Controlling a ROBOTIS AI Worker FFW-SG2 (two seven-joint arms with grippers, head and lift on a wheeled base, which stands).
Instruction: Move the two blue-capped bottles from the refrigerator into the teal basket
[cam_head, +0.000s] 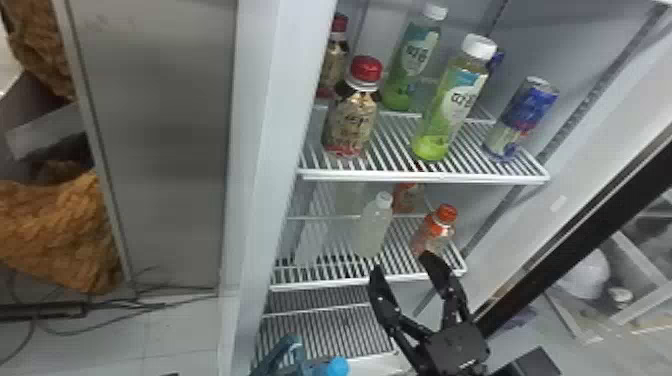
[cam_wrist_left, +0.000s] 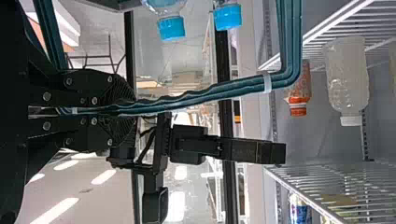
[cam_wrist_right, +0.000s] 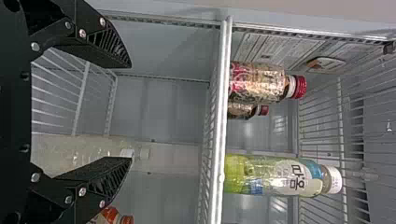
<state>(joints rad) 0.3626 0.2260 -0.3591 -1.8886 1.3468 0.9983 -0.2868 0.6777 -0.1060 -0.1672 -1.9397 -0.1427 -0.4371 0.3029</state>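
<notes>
Refrigerator (cam_head: 267, 150), grey-walled, wire-shelved. Right gripper (cam_head: 401, 262) open by a shelf (cam_head: 320, 286); left gripper (cam_wrist_left: 133, 110) closed on the handle (cam_wrist_left: 233, 85) of the teal basket (cam_head: 294, 342), two blue-capped bottles (cam_wrist_left: 171, 28) (caps up) beneath it.

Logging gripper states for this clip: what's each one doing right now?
Left gripper: closed on the teal basket's handle.
Right gripper: open, nothing held between its fingers.
</notes>
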